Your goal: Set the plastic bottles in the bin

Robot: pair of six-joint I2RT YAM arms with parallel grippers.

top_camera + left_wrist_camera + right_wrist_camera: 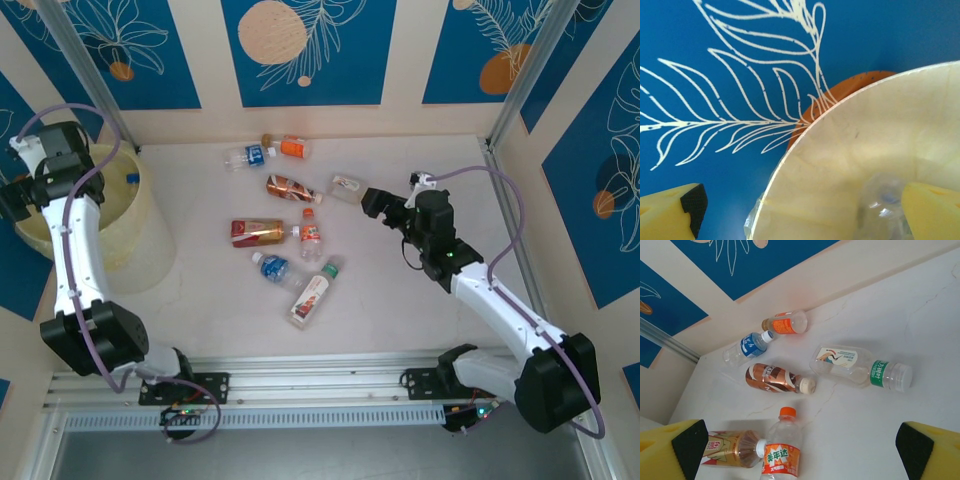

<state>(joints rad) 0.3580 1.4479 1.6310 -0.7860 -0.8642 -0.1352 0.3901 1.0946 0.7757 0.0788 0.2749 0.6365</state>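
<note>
Overhead, far left: bin (140,235); eight plastic bottles (257,232) scattered mid-table; right gripper (372,203) beside green-banded bottle (347,187).
Left wrist: left gripper (807,205) spread wide over the bin, clear bottle (885,200) inside.
Right wrist: pads (685,440) spread wide.

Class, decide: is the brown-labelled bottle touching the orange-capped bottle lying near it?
Apart. The right wrist view shows a strip of bare table between the brown-labelled bottle and the cap of the orange-capped bottle.
</note>
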